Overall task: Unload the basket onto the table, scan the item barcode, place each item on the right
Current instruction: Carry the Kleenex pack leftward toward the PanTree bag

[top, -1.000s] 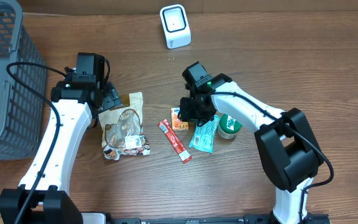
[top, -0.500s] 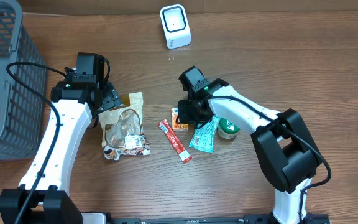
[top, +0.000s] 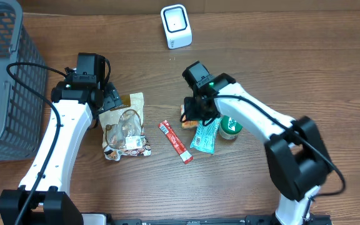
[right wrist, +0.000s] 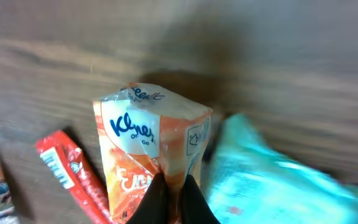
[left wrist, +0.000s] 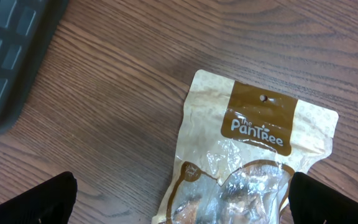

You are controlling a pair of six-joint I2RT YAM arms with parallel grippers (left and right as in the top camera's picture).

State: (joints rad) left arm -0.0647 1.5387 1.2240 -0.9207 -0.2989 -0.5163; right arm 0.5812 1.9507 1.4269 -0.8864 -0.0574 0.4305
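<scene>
One grab made: just clamped tight on the tissue pack (right wrist: 148, 149) with right jaws, left jaws wide; ready for scanner (top: 175, 26) beyond.

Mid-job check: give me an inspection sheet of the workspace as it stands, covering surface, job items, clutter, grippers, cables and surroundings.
Surface: wooden table, items scattered mid-table.
Job's things: orange tissue pack pinched by the right gripper; white scanner upright at the far edge, apart from it.
Clutter: red stick packet, teal packet, green-lidded tub, snack bag lying flat.
Grippers: left gripper open above the snack bag, holding nothing; right gripper shut on the tissue pack.
Cables: black cable looped off the left arm; another cable along the right arm.
Surroundings: grey mesh basket at the left edge.
</scene>
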